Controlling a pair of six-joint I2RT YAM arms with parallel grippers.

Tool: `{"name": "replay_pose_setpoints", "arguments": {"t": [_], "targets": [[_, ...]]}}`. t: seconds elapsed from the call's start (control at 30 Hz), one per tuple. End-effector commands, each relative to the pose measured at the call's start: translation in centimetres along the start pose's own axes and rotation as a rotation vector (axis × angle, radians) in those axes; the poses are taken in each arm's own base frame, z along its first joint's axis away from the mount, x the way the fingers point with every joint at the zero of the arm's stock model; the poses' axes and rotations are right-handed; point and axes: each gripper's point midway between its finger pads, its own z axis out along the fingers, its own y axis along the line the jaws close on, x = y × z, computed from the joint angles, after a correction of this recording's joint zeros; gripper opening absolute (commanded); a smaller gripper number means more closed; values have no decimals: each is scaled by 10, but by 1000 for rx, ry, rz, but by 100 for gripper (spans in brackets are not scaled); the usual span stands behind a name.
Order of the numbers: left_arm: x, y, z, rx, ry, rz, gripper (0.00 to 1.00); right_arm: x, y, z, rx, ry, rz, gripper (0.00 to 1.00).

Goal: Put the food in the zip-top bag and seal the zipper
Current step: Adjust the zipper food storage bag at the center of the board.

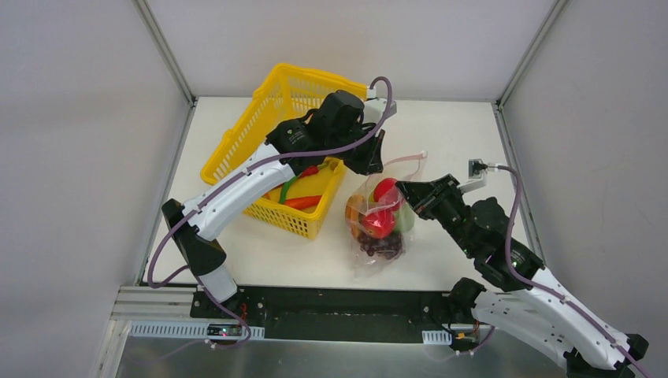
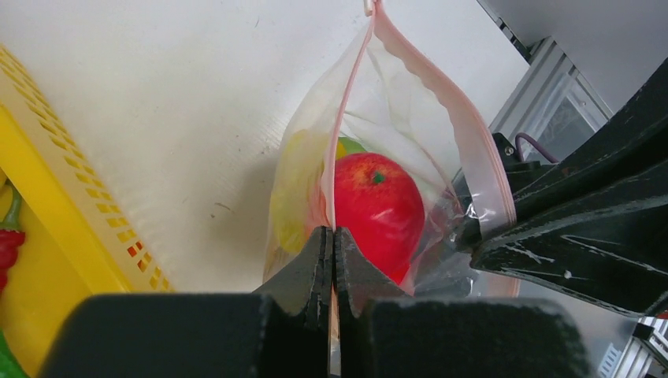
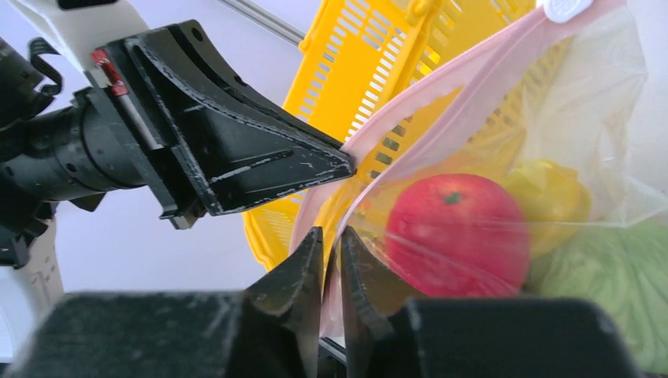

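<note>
Zipper [image 2: 453, 98], thin pink strip of floppy clear bag [image 2: 394, 102], clenched in left claw [image 2: 332, 236] and right claw [image 3: 331, 236]

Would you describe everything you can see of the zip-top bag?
The zip-top bag is clear, floppy plastic with a pink zipper strip, its mouth partly open. It holds a red tomato, a yellow piece, green cabbage. The left gripper and right gripper pinch its mouth edge; it sits beside the yellow basket.

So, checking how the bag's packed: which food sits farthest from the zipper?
The purple grapes, at the bag's closed end; the tomatoes and cabbage lie closer to the zipper.
</note>
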Motion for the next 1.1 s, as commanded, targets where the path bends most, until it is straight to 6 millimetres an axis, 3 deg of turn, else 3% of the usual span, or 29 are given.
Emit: {"name": "replay_pose_setpoints", "arguments": {"t": [0.0, 0.1, 0.17, 0.37, 0.57, 0.73, 0.93, 1.07], "targets": [[-25, -14, -24, 53, -114, 58, 0, -21, 36, -7, -124, -49, -3, 23], [-25, -13, -28, 54, -129, 89, 0, -17, 42, -9, -125, 10, -140, 45], [-25, -13, -31, 54, -138, 105, 0, -13, 43, -9, -115, 67, -252, 51], [-28, -17, -44, 77, -171, 169, 0, -28, 55, -33, -207, 60, -544, 56], [-33, -16, -53, 76, -193, 207, 0, -58, 44, -39, -141, -65, -733, 56], [-32, -18, -55, 87, -186, 231, 0, -81, 34, -36, -38, -143, -812, 59], [-34, -18, -55, 91, -183, 239, 0, -115, 37, -47, 51, -253, -813, 65], [-34, -17, -56, 84, -182, 244, 0, -115, 30, -59, 73, -229, -812, 67]]}}
